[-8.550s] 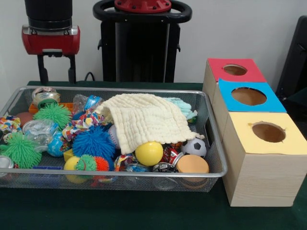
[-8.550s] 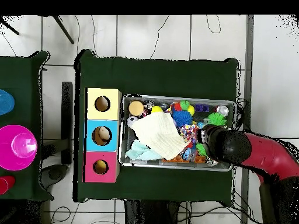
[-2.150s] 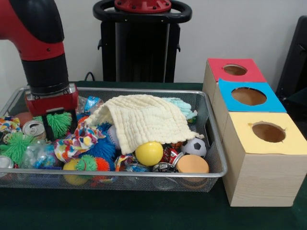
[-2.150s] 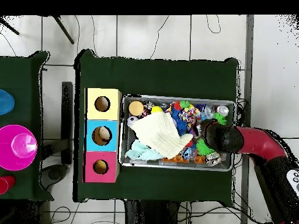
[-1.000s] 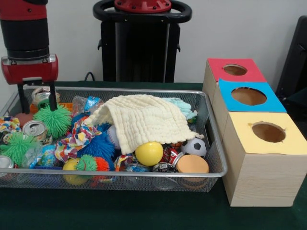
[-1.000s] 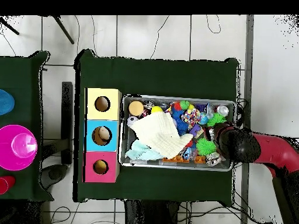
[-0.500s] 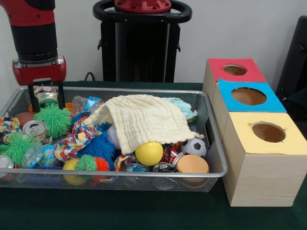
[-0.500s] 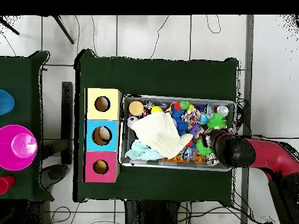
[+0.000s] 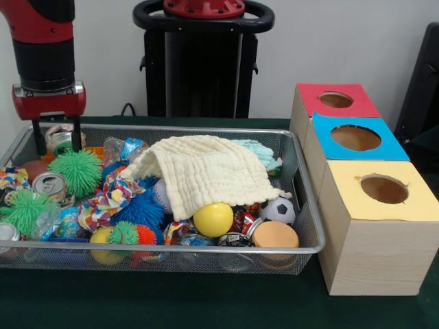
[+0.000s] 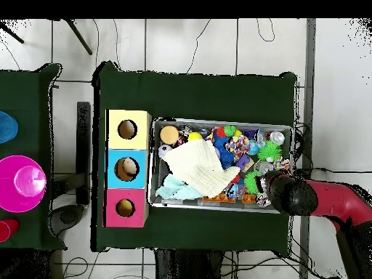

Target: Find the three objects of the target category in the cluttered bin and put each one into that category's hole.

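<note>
On the dark green table cover [image 9: 206,301] stands a wire mesh bin [image 9: 302,205] heaped with toys: spiky green balls [image 9: 74,171], a blue spiky ball [image 9: 134,207], a yellow ball [image 9: 213,219], a small football [image 9: 278,210], a drink can [image 9: 49,185], and a cream cloth [image 9: 206,171] draped across the middle. Just beside the bin sit three wooden boxes with round holes, topped red [image 9: 336,100], blue [image 9: 355,137] and yellow [image 9: 384,189]. Above the bin's far corner hangs the gripper [image 9: 56,142], its two fingers [image 9: 36,138] apart and empty. Behind is a pale wall; the overhead view shows a white tiled floor [image 10: 218,43] and a pink lidded container [image 10: 23,183] on a neighbouring table.
</note>
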Tool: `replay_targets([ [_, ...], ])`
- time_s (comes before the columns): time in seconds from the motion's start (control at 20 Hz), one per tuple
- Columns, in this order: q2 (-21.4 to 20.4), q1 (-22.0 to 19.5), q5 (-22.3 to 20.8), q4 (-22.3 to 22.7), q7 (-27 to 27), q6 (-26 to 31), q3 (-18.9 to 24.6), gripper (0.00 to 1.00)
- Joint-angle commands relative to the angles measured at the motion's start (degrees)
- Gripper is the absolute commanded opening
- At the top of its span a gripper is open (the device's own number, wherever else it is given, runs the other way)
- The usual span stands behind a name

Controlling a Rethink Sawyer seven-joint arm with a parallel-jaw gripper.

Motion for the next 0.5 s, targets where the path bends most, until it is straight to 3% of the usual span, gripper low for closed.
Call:
replay_targets([
  [0.05,0.6,1.42,-4.57,2.99,1.31,-1.14,-4.45,1.0],
  [0.5,4.85,1.01,-4.87,0.99,-0.24,-1.38,-5.21,1.0],
])
